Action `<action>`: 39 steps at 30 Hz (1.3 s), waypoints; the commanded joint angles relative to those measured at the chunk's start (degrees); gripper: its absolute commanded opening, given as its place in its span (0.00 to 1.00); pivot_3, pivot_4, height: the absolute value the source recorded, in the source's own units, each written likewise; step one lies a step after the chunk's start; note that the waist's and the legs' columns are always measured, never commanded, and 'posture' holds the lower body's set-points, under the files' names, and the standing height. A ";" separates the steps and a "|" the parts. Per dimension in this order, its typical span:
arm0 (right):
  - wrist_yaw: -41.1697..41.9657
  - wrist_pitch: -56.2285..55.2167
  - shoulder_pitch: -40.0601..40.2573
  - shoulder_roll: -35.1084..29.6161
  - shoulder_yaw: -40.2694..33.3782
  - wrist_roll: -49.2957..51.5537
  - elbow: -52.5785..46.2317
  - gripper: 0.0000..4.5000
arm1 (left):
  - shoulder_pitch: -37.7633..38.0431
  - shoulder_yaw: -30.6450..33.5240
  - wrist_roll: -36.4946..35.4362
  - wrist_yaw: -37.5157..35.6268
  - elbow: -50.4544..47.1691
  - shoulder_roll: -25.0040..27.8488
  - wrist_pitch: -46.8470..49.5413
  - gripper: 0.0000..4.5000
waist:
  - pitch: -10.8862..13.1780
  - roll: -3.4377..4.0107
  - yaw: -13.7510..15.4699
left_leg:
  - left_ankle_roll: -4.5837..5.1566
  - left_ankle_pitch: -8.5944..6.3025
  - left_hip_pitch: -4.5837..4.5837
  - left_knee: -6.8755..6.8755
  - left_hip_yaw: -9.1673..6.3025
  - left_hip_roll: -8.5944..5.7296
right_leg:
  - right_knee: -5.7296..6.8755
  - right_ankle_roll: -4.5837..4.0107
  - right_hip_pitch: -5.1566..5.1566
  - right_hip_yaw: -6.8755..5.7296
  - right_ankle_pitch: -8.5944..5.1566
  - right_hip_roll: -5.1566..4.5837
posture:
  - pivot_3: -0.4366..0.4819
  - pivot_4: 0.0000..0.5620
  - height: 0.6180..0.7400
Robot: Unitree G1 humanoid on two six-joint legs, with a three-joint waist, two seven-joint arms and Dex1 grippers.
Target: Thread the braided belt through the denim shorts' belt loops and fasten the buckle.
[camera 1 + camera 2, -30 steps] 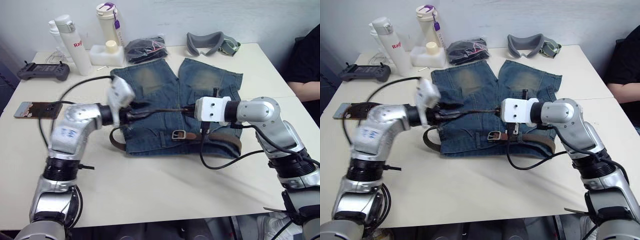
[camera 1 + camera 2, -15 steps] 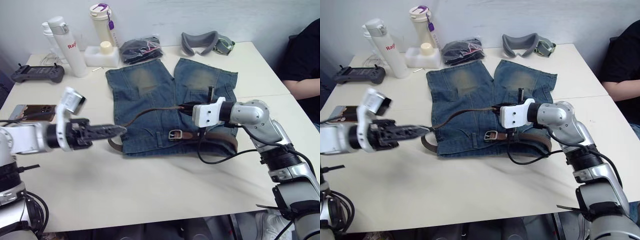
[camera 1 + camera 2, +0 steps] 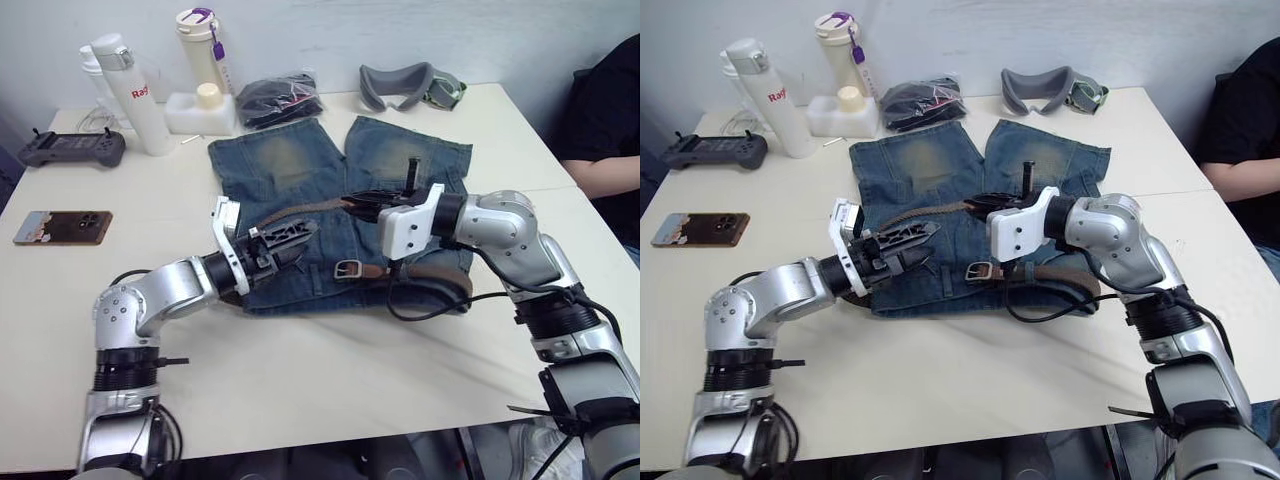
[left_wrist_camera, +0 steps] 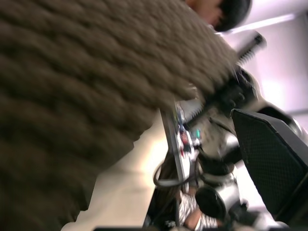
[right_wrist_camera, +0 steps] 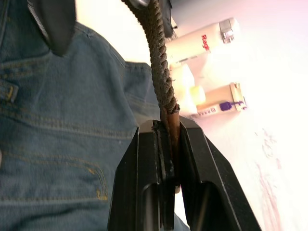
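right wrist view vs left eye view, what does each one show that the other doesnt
Right wrist view alone: close up, the right gripper is clamped on the braided belt, strap pinched between its fingers.

Left eye view alone: the whole layout, with the denim shorts flat on the table, the buckle at the waistband, the left gripper at the belt's other stretch, a phone and a controller.

Both: belt, shorts, and the white bottles.

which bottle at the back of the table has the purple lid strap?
The beige bottle, the rightmost one, behind the small white container. The taller white bottle to its left has red lettering and no purple.
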 commanded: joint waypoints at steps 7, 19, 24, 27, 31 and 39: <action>-0.83 0.12 0.67 -1.26 -1.63 -0.68 -3.21 0.00 | -4.09 8.01 -1.35 9.99 -2.44 -8.37 0.13 0.99 | -0.01 -0.02 0.32 | 0.03 -0.02 0.08 0.02 0.18 -0.01 | -0.02 0.01 0.06 0.13 0.00 -0.01 | 0.48 0.27 1.00; 0.63 1.54 1.37 -1.13 -1.78 1.62 -5.54 0.00 | -2.76 7.83 -1.35 18.56 -1.21 -8.55 -2.20 0.01 | -0.01 -0.02 1.03 | 0.07 -0.08 0.34 -0.04 0.35 0.00 | -0.04 0.01 0.19 0.33 0.01 0.02 | 0.48 0.27 1.00; 0.68 2.29 2.45 -1.23 -2.40 2.46 -6.30 0.00 | -3.31 8.73 -1.35 19.86 -1.58 -10.77 -2.95 0.01 | -0.01 -0.03 1.61 | 0.08 -0.08 0.35 -0.01 0.40 0.00 | -0.06 0.04 0.20 0.37 0.02 0.02 | 0.48 0.27 1.00; 2.65 6.18 3.74 -1.38 -3.57 6.55 -7.57 0.22 | -3.53 9.43 -1.35 20.30 -1.48 -11.07 -3.01 0.00 | -0.01 -0.03 1.66 | 0.08 -0.09 0.35 -0.01 0.40 -0.01 | -0.07 0.04 0.22 0.38 0.02 0.02 | 0.48 0.27 1.00; 4.85 13.03 6.22 -4.40 -7.14 10.78 -8.75 0.60 | -3.17 10.76 -1.35 19.79 -1.56 -10.02 -2.26 0.00 | -0.01 -0.04 1.63 | 0.08 -0.09 0.35 -0.03 0.40 0.01 | -0.09 0.04 0.22 0.38 0.03 0.04 | 0.48 0.27 1.00; 7.30 39.95 12.38 -7.89 -16.62 25.26 -13.58 0.92 | 1.00 12.86 -1.35 14.10 -2.08 -4.62 1.81 0.00 | -0.01 -0.04 1.58 | 0.16 -0.15 0.40 -0.05 0.41 0.04 | -0.14 0.03 0.26 0.46 0.03 0.05 | 0.48 0.27 1.00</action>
